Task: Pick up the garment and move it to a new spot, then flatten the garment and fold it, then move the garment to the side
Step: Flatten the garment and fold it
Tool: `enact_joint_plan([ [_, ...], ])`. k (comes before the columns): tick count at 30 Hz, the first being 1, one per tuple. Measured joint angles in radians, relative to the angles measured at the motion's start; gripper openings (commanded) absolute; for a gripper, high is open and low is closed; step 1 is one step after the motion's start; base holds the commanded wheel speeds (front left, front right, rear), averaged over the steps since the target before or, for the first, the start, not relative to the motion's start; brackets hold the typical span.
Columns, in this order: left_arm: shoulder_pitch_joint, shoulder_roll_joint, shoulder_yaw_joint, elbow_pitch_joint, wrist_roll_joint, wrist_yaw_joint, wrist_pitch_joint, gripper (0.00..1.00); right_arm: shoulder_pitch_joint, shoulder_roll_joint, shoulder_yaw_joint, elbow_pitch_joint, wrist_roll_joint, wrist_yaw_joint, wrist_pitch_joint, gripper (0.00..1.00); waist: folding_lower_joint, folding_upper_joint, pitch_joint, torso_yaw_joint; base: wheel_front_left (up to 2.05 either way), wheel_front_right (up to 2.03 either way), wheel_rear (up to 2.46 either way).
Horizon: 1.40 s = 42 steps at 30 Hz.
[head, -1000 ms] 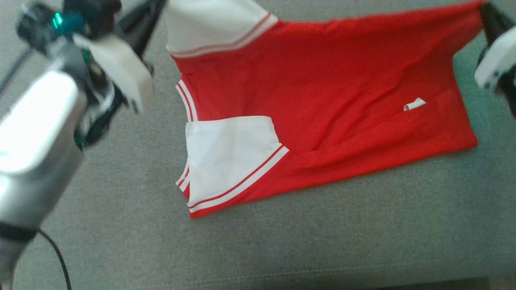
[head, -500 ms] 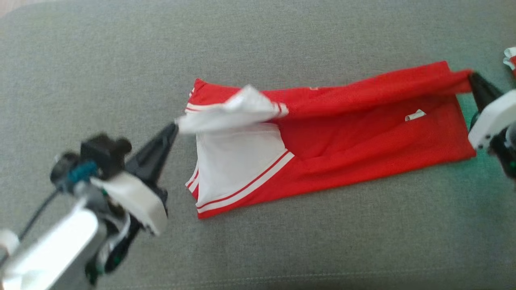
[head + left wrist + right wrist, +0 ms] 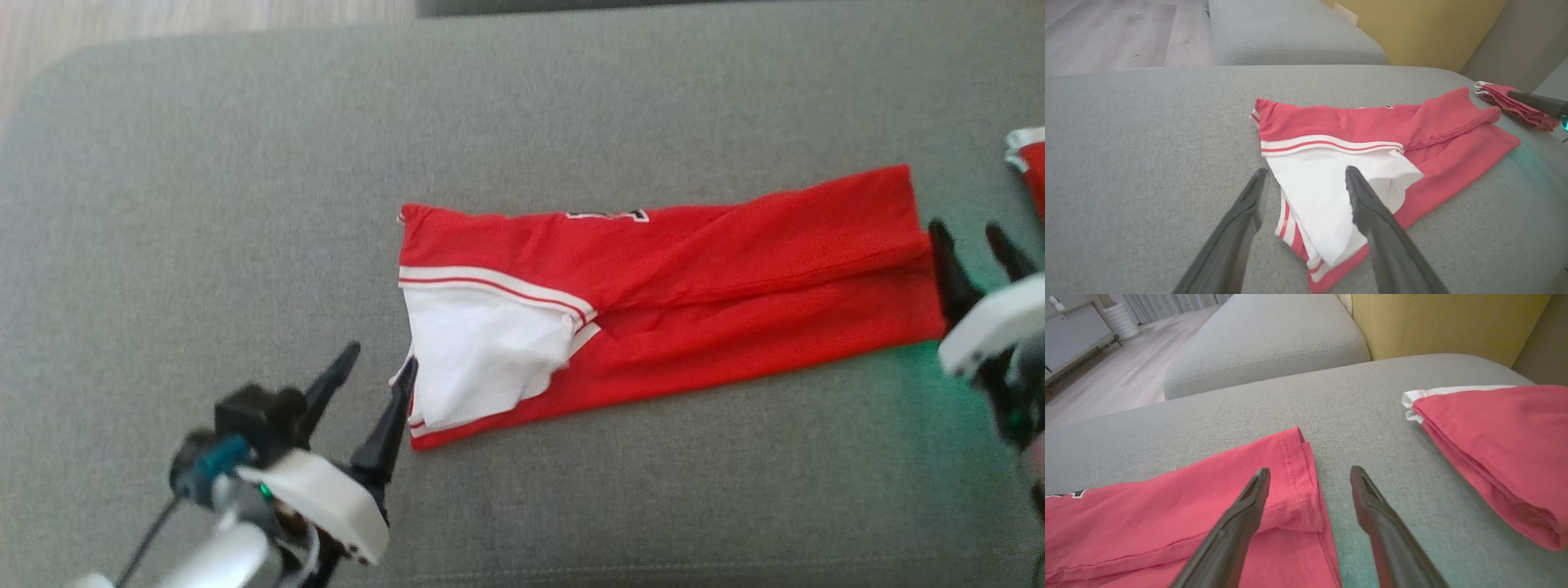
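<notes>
A red garment (image 3: 718,278) with white striped sleeves lies folded lengthwise into a long band on the grey cushion (image 3: 571,106). Its white sleeve (image 3: 482,351) sits on top at the left end. My left gripper (image 3: 380,367) stands open at that sleeve end, its right finger touching the cloth edge; in the left wrist view the sleeve (image 3: 1323,183) lies between and beyond the open fingers (image 3: 1249,204). My right gripper (image 3: 967,245) is open at the hem end, empty; in the right wrist view the hem corner (image 3: 1298,486) lies by its left finger (image 3: 1249,506).
A second folded red garment (image 3: 1498,445) with white trim lies on the cushion to the right, seen also at the head view's right edge (image 3: 1030,159). Another grey cushion (image 3: 1265,339) and a yellow backrest (image 3: 1445,322) stand beyond. Wooden floor (image 3: 204,16) lies past the far left edge.
Both grippers have let go of the garment's raised edge and opened. The top half now lies folded down over the lower half. The head camera has shifted too.
</notes>
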Motion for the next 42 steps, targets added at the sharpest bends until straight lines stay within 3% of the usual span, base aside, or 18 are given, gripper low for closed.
enact_joint_plan([
  [8,0.141,-0.125,0.081,0.073,0.075,0.085,-0.051,1.0,0.197,0.09,-0.041,-0.044,-0.098,0.0,-0.126,1.0,0.0,0.0,-0.099,-0.022,0.0,0.0,0.0],
  [16,0.271,-0.293,0.237,0.061,0.307,0.099,-0.052,1.0,0.342,0.171,-0.232,-0.193,-0.235,0.0,-0.138,1.0,0.0,0.0,-0.163,-0.026,0.0,0.0,0.0],
  [21,0.348,-0.37,0.291,0.063,0.421,0.084,-0.052,1.0,0.459,0.225,-0.348,-0.281,-0.319,0.0,-0.138,1.0,0.0,0.0,-0.184,0.003,0.0,0.0,0.0],
  [28,0.387,-0.422,0.35,0.061,0.521,0.032,-0.052,1.0,0.504,0.255,-0.454,-0.283,-0.373,0.0,-0.129,1.0,0.0,0.0,-0.209,0.071,0.0,0.0,0.0],
  [36,0.407,-0.444,0.381,0.066,0.575,-0.033,-0.052,1.0,0.412,0.253,-0.638,-0.143,-0.437,0.0,0.003,1.0,0.0,0.0,-0.222,0.161,0.0,0.0,0.0],
  [42,0.405,-0.463,0.382,0.071,0.601,-0.072,-0.052,1.0,0.276,0.206,-0.73,-0.024,-0.507,0.0,0.085,1.0,0.0,0.0,-0.185,0.194,0.0,0.0,0.0],
])
